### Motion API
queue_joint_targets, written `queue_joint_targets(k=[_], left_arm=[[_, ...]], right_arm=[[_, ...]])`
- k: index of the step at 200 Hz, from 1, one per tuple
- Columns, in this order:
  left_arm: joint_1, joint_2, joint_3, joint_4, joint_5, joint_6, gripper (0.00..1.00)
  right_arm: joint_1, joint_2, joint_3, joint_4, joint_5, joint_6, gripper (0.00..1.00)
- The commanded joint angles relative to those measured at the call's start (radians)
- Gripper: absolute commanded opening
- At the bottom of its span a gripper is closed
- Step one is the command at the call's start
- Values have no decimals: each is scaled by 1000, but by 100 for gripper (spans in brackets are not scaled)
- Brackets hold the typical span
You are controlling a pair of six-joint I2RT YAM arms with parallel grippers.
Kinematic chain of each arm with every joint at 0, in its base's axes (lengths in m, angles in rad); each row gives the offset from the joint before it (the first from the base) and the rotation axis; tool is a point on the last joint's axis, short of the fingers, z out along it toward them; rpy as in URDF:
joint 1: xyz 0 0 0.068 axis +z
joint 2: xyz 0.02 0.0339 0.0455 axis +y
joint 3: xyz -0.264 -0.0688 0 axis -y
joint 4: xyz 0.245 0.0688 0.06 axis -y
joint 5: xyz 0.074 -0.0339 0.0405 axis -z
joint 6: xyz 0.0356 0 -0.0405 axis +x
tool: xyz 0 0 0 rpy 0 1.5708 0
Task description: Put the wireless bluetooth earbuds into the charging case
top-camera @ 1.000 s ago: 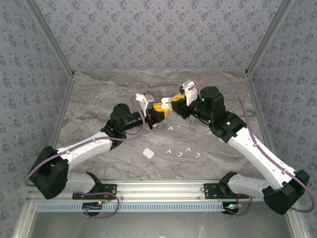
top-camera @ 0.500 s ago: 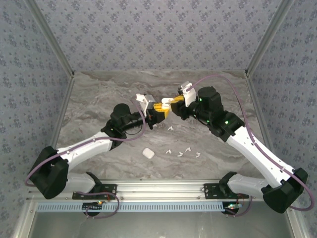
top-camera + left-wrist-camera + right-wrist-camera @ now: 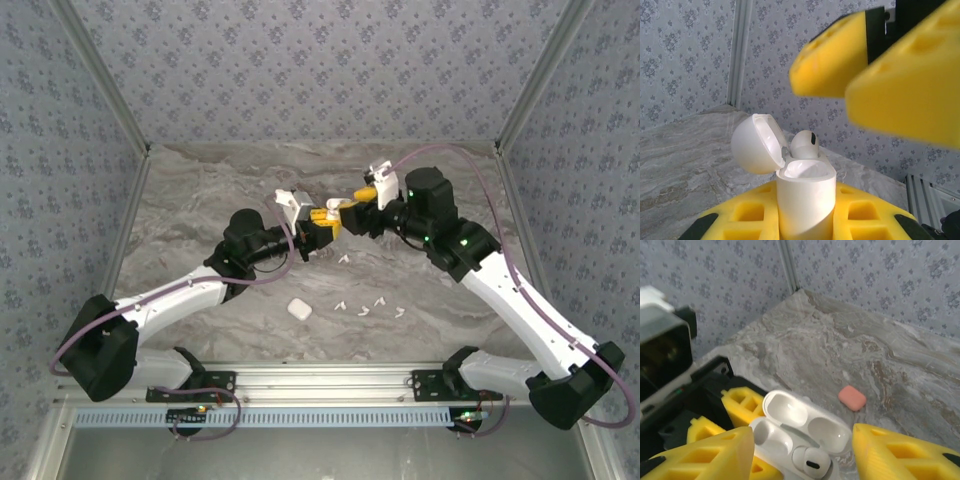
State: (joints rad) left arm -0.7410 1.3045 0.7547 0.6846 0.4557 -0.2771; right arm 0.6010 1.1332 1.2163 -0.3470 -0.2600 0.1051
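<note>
My left gripper (image 3: 325,222) is shut on a white charging case (image 3: 805,200) and holds it upright above the table. Its lid (image 3: 755,145) is hinged open. One white earbud (image 3: 805,145) sits in one slot of the case, and the other slot (image 3: 771,436) is empty. My right gripper (image 3: 800,450) hovers just over the open case (image 3: 790,425), open, with nothing between its yellow fingers (image 3: 835,60). Both grippers meet at mid-table, where the right gripper (image 3: 358,197) stands against the case (image 3: 335,206). Several loose white earbuds (image 3: 362,308) lie on the marble closer to the arms' bases.
A closed white case (image 3: 298,309) lies on the table near the loose earbuds. A coral-pink closed case (image 3: 852,398) rests on the marble beyond the held case. Patterned walls and metal corner posts (image 3: 110,110) enclose the table.
My right gripper's jaws have opened over the case, and its wrist has stayed nearly in place. The left arm has held still.
</note>
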Motion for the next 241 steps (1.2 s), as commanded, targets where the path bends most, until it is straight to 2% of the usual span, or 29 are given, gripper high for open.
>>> queue_joint_targets(k=[1,42,99,110,119,190,227,241], left_arm=[[-3,-14,25,44,-4,21,0],[-4,-22,5,58,-25,28,0],[-3,-88,-32,-14,-136,88,0],[-3,-103,-38,-29,-151,101,0],[-3,-117,-44,-40,-162,110,0],[-3,-188,-61,-106,-205,150,0],[-3,-197,-59,-120,-209,157,0],[-4,-199,-57,-120,-209,157,0]], right_arm=[[-38,-34,39,-1,-49,62,63],[-116,-44,29,-15,-69,106,70],[-204,-17,-82,-36,-67,149,86],[-211,-1,-101,-43,-48,152,91],[-215,15,-118,-51,-39,149,100],[-203,172,-284,44,52,159,100],[-211,294,-316,116,-16,186,100],[-200,347,-307,132,-18,191,95]])
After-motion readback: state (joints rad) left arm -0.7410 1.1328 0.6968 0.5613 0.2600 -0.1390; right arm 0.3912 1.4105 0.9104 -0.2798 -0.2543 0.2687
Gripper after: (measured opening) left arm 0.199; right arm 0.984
